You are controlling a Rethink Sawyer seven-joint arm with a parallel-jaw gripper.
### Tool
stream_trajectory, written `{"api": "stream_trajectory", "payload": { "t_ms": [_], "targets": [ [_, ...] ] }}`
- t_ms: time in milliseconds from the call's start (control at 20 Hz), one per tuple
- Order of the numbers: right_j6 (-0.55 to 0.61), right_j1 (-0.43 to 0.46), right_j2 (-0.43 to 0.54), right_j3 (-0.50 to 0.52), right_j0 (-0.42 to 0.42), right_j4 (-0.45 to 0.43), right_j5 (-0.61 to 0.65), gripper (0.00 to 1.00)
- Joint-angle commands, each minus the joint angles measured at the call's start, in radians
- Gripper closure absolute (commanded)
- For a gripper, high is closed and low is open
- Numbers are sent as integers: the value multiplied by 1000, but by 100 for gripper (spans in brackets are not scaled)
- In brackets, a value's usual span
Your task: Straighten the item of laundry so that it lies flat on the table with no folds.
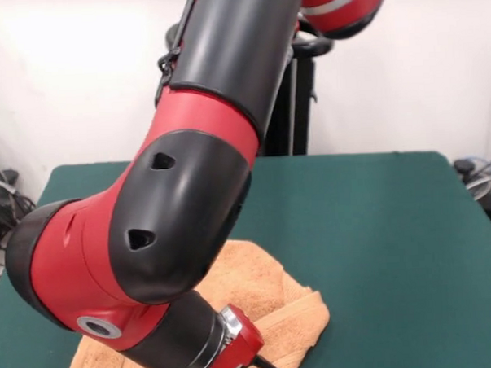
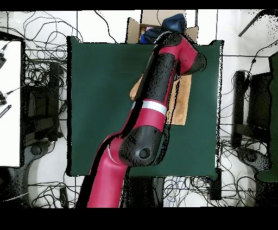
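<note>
The peach towel (image 1: 275,301) lies rumpled with folds near the front edge of the green tabletop (image 1: 378,227), mostly hidden under the red and black arm (image 1: 173,211) bent low over it. The gripper is out of sight behind the arm's wrist, so its state cannot be told.
</note>
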Motion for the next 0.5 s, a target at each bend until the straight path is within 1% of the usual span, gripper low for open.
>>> {"api": "stream_trajectory", "payload": {
  "t_ms": [50,300,500],
  "targets": [
    [412,104,-85,77,20,-29,-17,0],
    [457,110,-146,85,26,-51,-42,0],
    [551,116,-215,75,27,-78,-69,0]
  ]
}}
